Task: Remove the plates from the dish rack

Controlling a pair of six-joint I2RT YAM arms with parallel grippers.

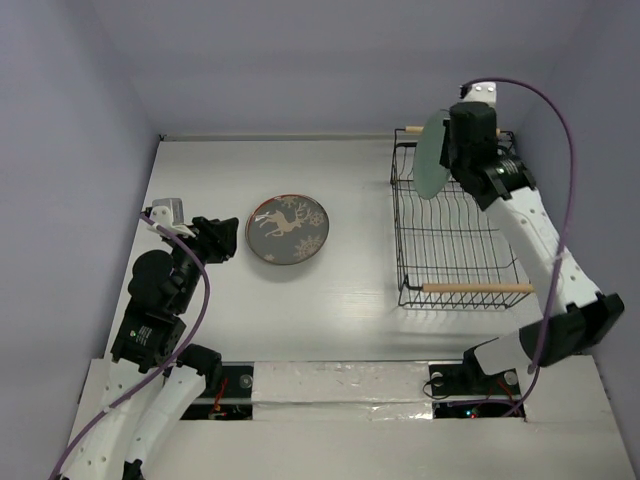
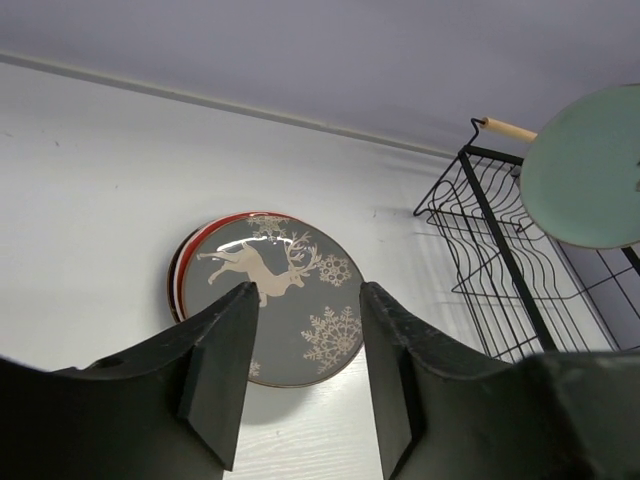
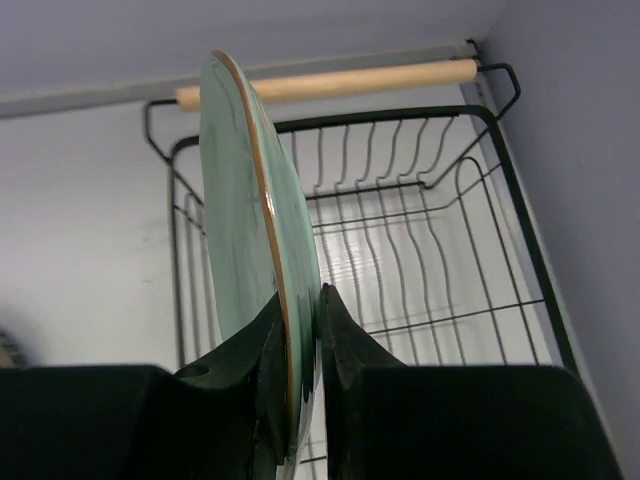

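Note:
My right gripper [image 3: 298,305] is shut on the rim of a pale mint green plate [image 3: 245,220] and holds it on edge above the far left part of the black wire dish rack [image 1: 450,235]; the plate also shows in the top view [image 1: 432,155] and the left wrist view [image 2: 585,165]. No other plates show in the rack. A stack of plates [image 1: 288,228] lies flat on the table, a dark grey plate with a deer and snowflakes on top, red and dark rims under it [image 2: 185,262]. My left gripper [image 2: 300,345] is open and empty, just left of the stack.
The rack [image 3: 420,230] has a wooden rod handle at the far end [image 3: 330,82] and one at the near end [image 1: 478,288]. It stands close to the right wall. The back wall runs behind the table. White table surface [image 1: 340,290] lies between stack and rack.

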